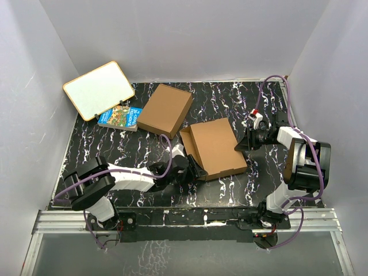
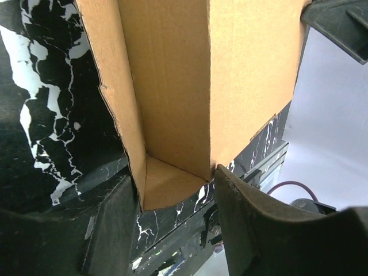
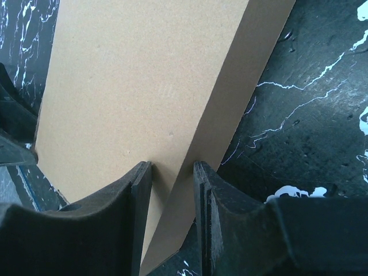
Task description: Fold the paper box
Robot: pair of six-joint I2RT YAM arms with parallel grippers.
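Observation:
The paper box (image 1: 215, 148) lies in the middle of the black marbled table, its top panel folded down and its left side still open. My left gripper (image 1: 194, 168) is at the box's near-left corner. In the left wrist view its jaws (image 2: 175, 198) straddle the folded wall and corner tab (image 2: 167, 184), and both fingers touch cardboard. My right gripper (image 1: 242, 144) is at the box's right edge. In the right wrist view it (image 3: 171, 172) has closed on the tilted right wall (image 3: 221, 109), with one finger on the top panel and one at the side wall.
A second flat brown box (image 1: 165, 109) lies behind the paper box. A blue book (image 1: 121, 117) and a white board (image 1: 99, 89) lean at the back left. White walls enclose the table (image 1: 115, 149) on three sides. A metal rail (image 1: 184, 221) runs along the near edge.

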